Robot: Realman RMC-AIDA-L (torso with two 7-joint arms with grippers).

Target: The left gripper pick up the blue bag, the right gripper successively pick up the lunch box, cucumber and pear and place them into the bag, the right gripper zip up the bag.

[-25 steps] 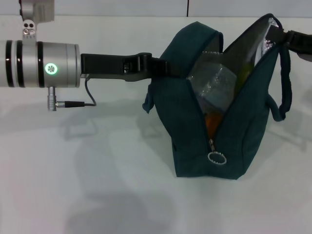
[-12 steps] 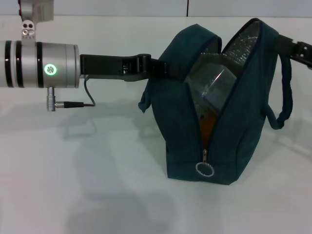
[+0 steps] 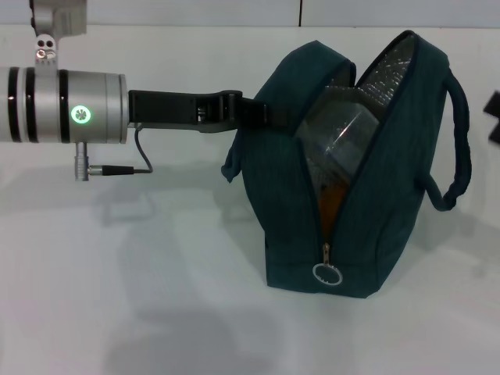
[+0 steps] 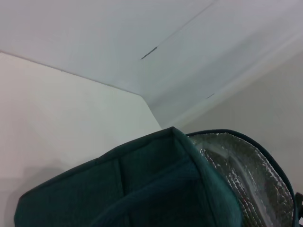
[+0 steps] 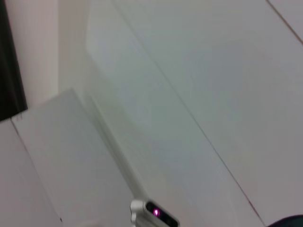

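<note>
Dark teal fabric fills the middle of the head view: the blue bag (image 3: 351,180) stands upright on the white table (image 3: 141,297), its mouth gaping in a narrow wedge that shows the silver lining. The zipper is undone, and its ring pull (image 3: 327,274) hangs low on the near end. Inside the gap sits the lunch box (image 3: 336,133), clear plastic tilted against the lining, with an orange patch below it that is likely the pear (image 3: 331,199); the cucumber cannot be made out.

The left gripper (image 3: 262,112) reaches in level from the left, and its dark fingers meet the bag's upper left side, clamped on the fabric there. The bag's right handle (image 3: 459,148) loops out free. At the far right edge only a dark scrap of the right gripper (image 3: 494,117) shows, apart from the bag; whether its jaws are apart or together cannot be told.

The left wrist view adds the bag's top from close by, teal wall and crinkled foil, which the head view sees only edge-on. The right wrist view shows just a sliver of the bag at the bottom right corner, besides pale panels and a small device with a pink light (image 5: 154,211).
</note>
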